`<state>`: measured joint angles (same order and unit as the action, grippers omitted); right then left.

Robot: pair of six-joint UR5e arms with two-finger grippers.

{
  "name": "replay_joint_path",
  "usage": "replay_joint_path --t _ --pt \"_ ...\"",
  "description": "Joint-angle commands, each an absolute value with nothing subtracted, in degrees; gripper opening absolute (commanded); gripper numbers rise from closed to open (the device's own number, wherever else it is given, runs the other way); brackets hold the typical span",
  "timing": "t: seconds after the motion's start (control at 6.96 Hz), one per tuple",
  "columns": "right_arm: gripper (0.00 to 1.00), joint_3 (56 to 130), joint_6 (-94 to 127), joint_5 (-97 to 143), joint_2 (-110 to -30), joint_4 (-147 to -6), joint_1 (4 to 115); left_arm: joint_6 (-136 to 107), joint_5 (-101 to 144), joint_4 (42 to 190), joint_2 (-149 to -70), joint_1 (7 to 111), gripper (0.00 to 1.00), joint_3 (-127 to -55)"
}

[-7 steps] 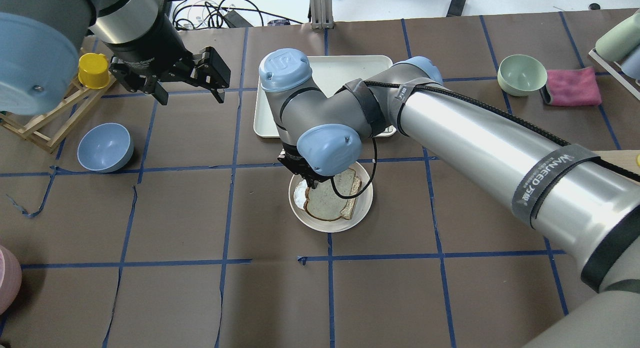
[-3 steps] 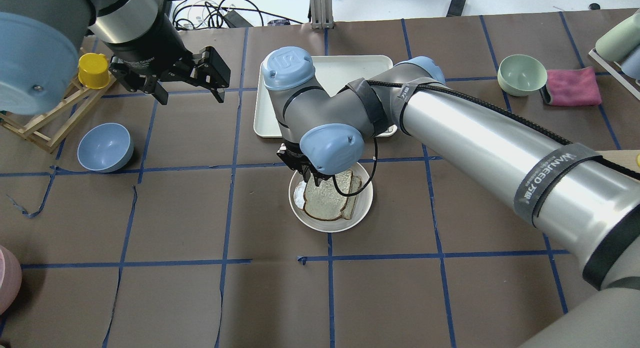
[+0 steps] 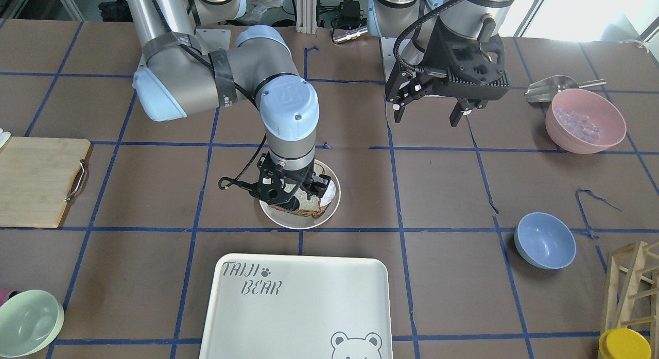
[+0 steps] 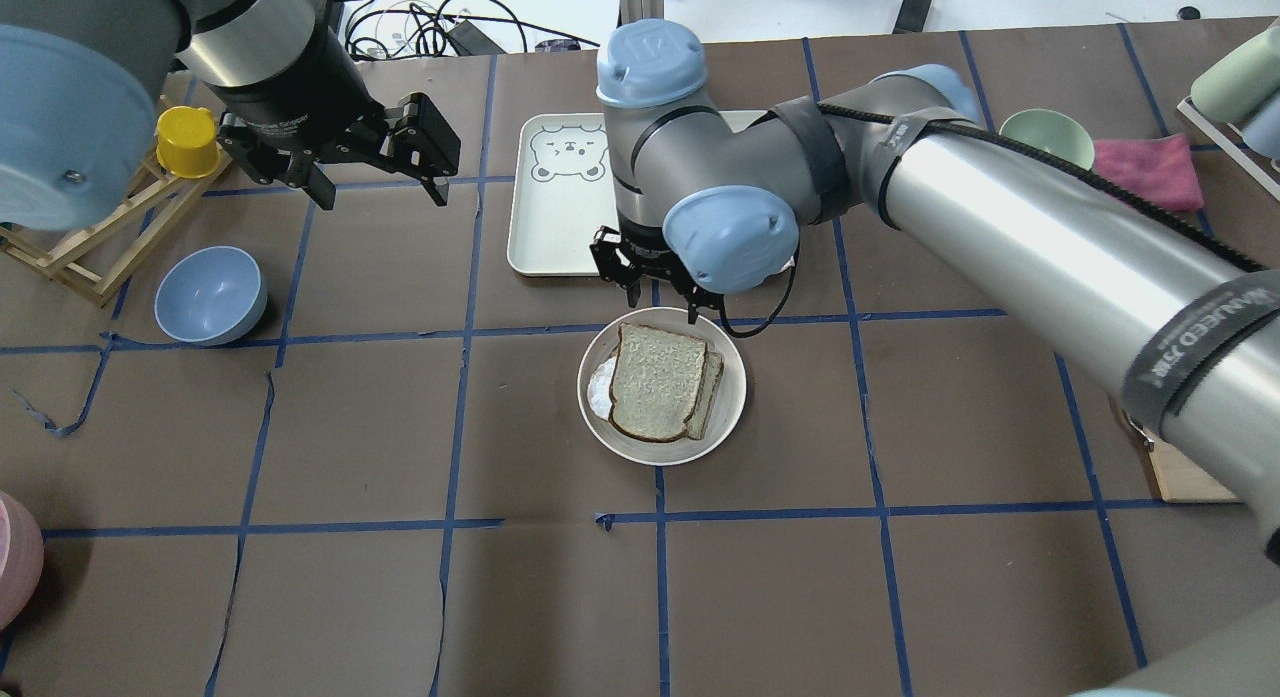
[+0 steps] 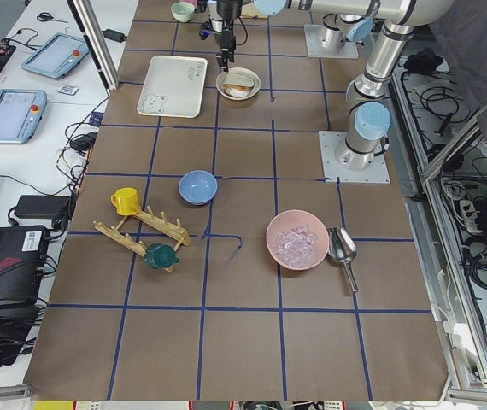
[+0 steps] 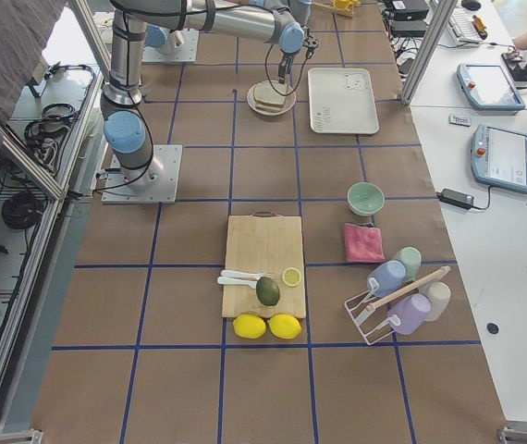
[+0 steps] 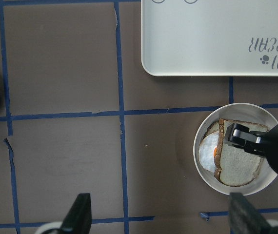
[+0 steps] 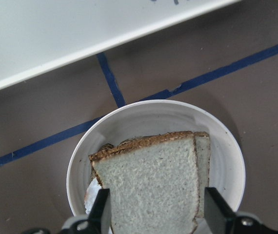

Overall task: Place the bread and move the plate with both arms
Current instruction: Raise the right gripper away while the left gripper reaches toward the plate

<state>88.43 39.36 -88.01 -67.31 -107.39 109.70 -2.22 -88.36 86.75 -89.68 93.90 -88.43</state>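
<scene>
We are judging the bread-placing step as done. The bread (image 4: 655,382) is lying flat on the plate (image 4: 733,397) on the worktop, just below the right jaws, which are hovering wide open and empty above its straight-crusted end. The left jaws are also standing open and empty, well off to one side of the plate. The slice's long axis is running crosswise to the right jaws' opening line, with its domed edge pointing away from them toward the robot's base. For the next move, we are expecting both jaws to need opposite spots on the low rim, closing together and keeping the plate level so the bread is not sliding.
</scene>
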Motion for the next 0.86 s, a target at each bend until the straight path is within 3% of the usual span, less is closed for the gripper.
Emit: replay_joint_path --t 0.0,0.29,0.72 --pt "0.87 84.23 22.85 -87.98 -71.61 -101.04 100.85 -2.28 -88.68 86.84 -89.65 93.95 1.00 -88.42" --pt "0.99 78.07 2.82 -85.37 -75.22 -90.93 92.07 -2.37 -88.60 86.84 -89.65 93.96 1.00 -88.42" --pt "1.00 79.09 -9.85 -85.95 -83.73 -87.03 88.77 -2.29 -87.98 86.84 -89.82 93.87 1.00 -88.42"
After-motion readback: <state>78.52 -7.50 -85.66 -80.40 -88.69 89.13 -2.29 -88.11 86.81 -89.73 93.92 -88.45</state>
